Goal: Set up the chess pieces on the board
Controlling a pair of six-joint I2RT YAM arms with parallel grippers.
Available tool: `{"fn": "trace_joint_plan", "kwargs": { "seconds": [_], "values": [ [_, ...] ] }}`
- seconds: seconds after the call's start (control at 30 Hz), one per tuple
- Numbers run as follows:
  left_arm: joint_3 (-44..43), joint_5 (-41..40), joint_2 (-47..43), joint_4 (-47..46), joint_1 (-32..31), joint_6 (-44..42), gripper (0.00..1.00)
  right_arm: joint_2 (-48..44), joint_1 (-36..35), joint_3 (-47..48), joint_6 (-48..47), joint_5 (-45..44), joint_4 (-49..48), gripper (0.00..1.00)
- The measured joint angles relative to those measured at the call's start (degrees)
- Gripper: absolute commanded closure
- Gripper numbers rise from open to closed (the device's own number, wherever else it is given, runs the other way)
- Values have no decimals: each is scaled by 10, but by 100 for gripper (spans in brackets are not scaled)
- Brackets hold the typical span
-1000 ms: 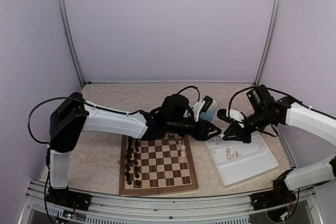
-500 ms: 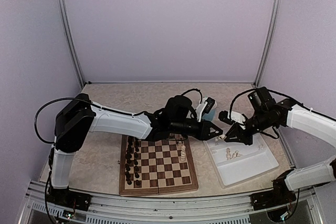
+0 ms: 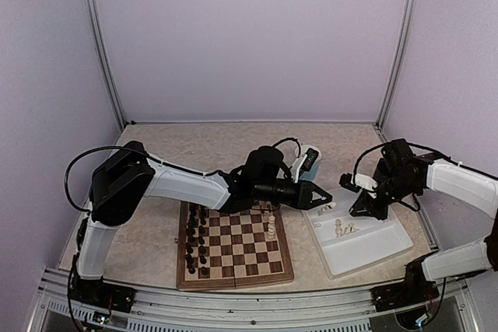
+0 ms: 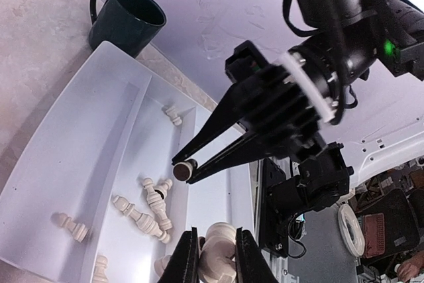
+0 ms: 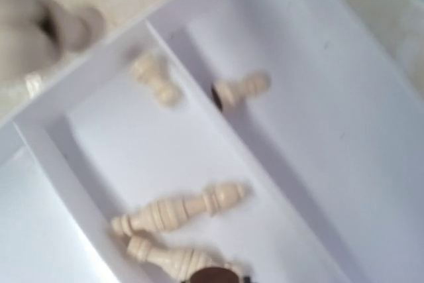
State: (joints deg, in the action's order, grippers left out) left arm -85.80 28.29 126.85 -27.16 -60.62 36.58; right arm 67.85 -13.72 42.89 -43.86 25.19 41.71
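The left hand (image 4: 216,260) is clenched on a cream piece (image 4: 218,246) above the white tray (image 4: 79,130). It has probably been lifted clear so it can travel to the board (image 3: 233,279). The right hand (image 4: 183,168) pinches a second piece (image 4: 181,171) at its very fingertips (dark felt base showing), above the loose pieces (image 4: 149,207) lying flat in the tray. Both grips look ready for carrying. A few standing pieces (image 3: 270,227) occupy the board's tray-side columns.

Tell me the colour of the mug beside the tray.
The mug is dark teal, clearest in the left wrist view.
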Motion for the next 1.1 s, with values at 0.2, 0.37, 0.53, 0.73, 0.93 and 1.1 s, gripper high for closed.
{"fn": "trace_joint_plan", "kwargs": {
  "seconds": [0.2,0.37,0.53,0.73,0.93,1.1],
  "values": [
    [0,-2,-4,15,0,-21,100,69,16,-6,-22,10,6,94],
    [5,-3,-29,47,0,-45,100,115,16,-8,-28,5,6,70],
    [10,8,-43,23,0,-51,100,119,16,-4,-23,20,13,51],
    [33,35,-48,-35,-1,-54,100,97,17,45,-11,85,32,50],
    [43,64,-77,-63,-2,-74,100,104,24,131,3,203,56,53],
    [75,80,-123,-115,-1,-78,100,131,26,169,4,319,87,55]
  ]
}}
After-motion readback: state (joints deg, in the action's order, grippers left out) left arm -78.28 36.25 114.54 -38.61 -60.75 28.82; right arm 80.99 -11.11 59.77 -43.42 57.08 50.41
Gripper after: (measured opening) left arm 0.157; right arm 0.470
